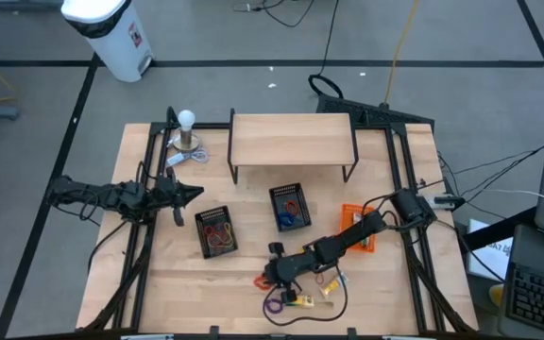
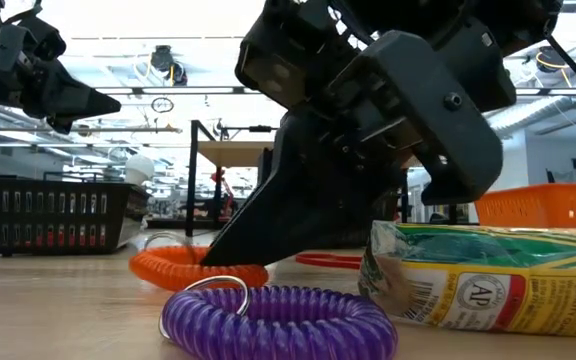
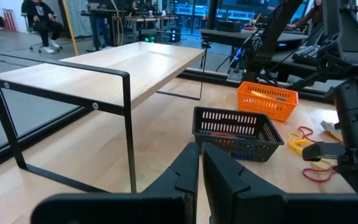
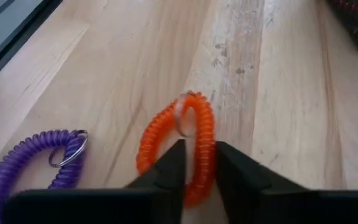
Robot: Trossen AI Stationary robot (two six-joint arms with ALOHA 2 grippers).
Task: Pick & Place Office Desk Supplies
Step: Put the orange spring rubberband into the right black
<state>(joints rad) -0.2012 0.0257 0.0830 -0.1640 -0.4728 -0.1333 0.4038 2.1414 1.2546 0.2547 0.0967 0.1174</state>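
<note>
An orange coil wristband point(image 4: 151, 140) with a small metal ring lies flat on the wood near the table's near edge. My right gripper point(image 4: 199, 165) is down on it, shown also in the low view point(image 2: 218, 250) and the high view point(image 1: 270, 276). A purple coil wristband point(image 4: 23, 162) lies flat just nearer the front edge point(image 2: 278, 320). A yellow-green printed packet point(image 2: 488, 275) and a thin red loop point(image 2: 328, 260) lie beside them. My left gripper point(image 1: 196, 194) hovers shut over the table's left part, holding nothing point(image 3: 201, 168). My right gripper pinches one side of the orange coil's loop point(image 4: 202, 140) between its two fingers. The fingers come slanting down from the table's right and far side, and the strand runs through the gap between them. The coil point(image 2: 183, 268) still lies flat on the table.
Two black mesh baskets stand mid-table: one point(image 1: 199, 231) holds coloured loops, the other point(image 1: 274, 194) blue and red items. An orange basket point(image 1: 348, 210) sits under my right arm. A wooden shelf point(image 1: 291, 140) and a white ball-topped stand point(image 1: 187, 132) are at the far side.
</note>
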